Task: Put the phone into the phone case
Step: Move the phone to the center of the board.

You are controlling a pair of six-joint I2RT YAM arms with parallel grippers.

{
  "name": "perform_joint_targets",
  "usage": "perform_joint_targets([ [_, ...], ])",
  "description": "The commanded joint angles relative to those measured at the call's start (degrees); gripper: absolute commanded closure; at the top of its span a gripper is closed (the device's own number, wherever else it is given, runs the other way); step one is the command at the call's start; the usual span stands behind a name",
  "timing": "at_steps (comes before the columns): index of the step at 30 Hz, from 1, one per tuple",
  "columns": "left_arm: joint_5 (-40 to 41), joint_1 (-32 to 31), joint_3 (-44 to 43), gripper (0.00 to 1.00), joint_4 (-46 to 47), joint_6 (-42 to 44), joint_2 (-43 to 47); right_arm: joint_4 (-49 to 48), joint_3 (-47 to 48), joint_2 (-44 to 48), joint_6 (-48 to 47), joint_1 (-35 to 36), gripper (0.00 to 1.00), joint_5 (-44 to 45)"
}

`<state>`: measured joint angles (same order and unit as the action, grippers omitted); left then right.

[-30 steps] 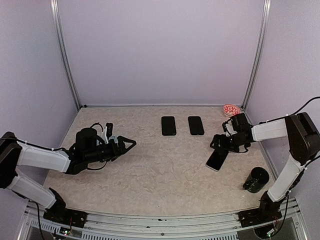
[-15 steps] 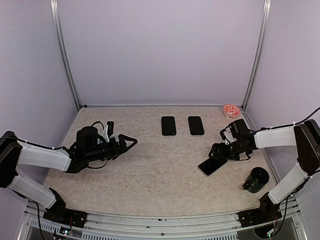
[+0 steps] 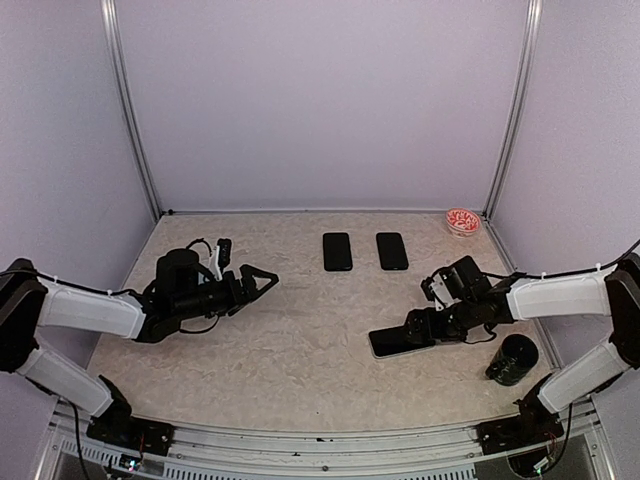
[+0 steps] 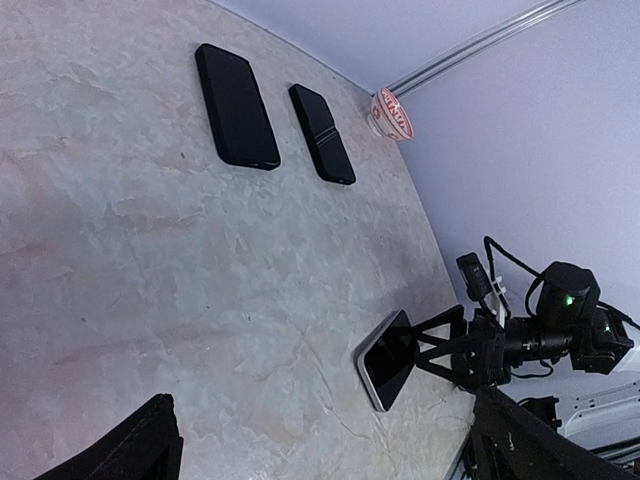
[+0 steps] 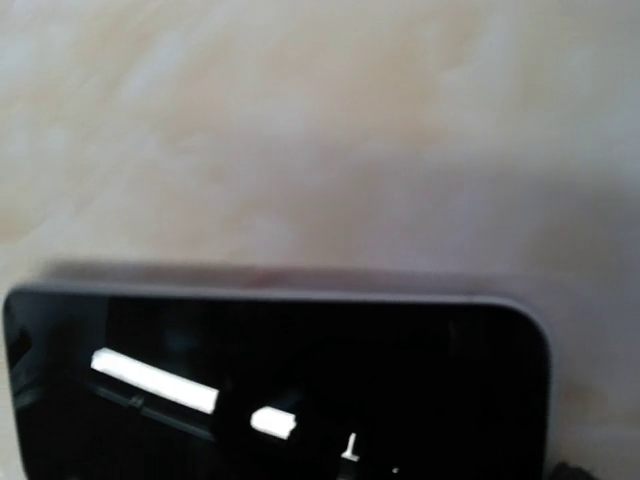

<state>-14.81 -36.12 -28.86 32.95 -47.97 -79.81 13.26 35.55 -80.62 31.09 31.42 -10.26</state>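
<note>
Currently, the left gripper [image 3: 262, 284] hovers over the left half of the beige marbled worktop [image 3: 300, 350], pointing toward the centre. Its jaws stand wide apart with nothing between them.

The right gripper [image 3: 412, 330] sits low over the right half of the worktop, pointing left. Its jaws are also spread wide. The black smartphone with a pale grey rim [image 3: 393, 342] lies screen up directly in front of its fingertips. The phone's long axis runs left to right, and its right end is at the fingers. Whether the fingers touch the phone's edges cannot be determined. The right wrist view shows only the glossy screen and bare worktop beyond it.

Two flat, phone-sized items lie side by side and slightly apart near the middle of the far edge, well apart from the smartphone. They are a matte black rectangle [image 3: 337, 251] and, to its right, a glossier black rectangle [image 3: 392, 250]. Which of them is the phone case cannot be told.

A red-and-white patterned bowl [image 3: 463, 221] stands in the far right corner. A black cylinder [image 3: 513, 360] stands close to the right edge, toward the near side.
</note>
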Motion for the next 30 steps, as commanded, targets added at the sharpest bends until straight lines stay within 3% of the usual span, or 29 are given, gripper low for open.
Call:
perform_joint_targets([
  [1,-0.61,-0.74,-1.9,0.01,0.37,0.42,-1.02,-1.91,1.02,-2.62,4.66,5.47,0.0,-1.1],
  [10,0.12,-0.88,-0.62,0.01,0.39,0.35,-0.32,-6.69,7.25,-13.76,8.11,16.22,0.0,-2.04],
  [17,0.31,-0.88,-0.19,0.01,-0.28,0.57,0.55,-3.78,15.19,-20.17,4.26,21.23,0.0,-3.4],
  [22,0.65,-0.71,0.19,0.01,-0.58,0.86,1.24,-0.83,16.41,-18.22,-5.9,22.02,0.0,-5.08],
  [26,0.43,-0.71,0.21,0.01,-0.03,0.88,0.75,5.98,19.4,-16.42,-20.75,22.02,0.0,0.19],
  [30,0.31,-0.71,0.0,0.01,0.5,0.69,0.2,8.96,22.11,-16.32,-28.61,21.94,0.0,6.85],
])
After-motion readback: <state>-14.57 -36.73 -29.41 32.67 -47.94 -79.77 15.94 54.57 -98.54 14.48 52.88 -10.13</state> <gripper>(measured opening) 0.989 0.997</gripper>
